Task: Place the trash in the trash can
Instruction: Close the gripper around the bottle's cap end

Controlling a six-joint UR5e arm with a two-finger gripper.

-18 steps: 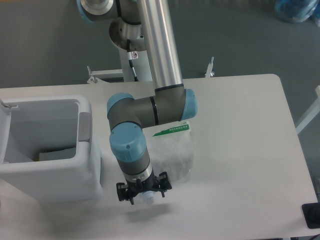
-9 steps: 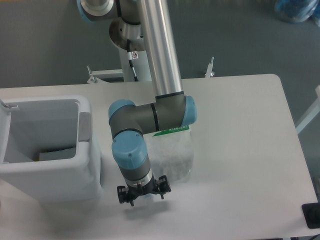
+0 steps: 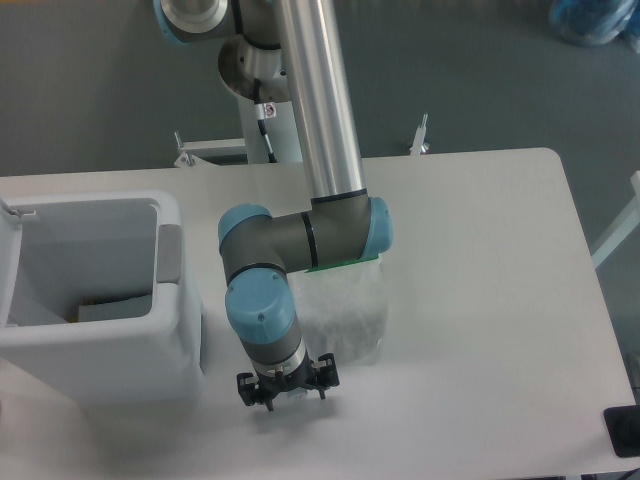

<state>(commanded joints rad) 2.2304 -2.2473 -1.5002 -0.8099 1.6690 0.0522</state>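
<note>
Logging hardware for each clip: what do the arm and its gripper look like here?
The arm has a long, shiny silver tube link, dark grey joint housings and light blue rounded end caps. A thin black seam rings the elbow joint. A silver collar sits below the wrist, above a small black gripper with short side prongs. A black cable with a small white tag hangs near the base.

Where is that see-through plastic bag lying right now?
The plastic bag lies flat on the white table, near its middle and right of the white trash can. The robot's arm covers its upper left part, and the gripper hangs by its lower left corner.
</note>
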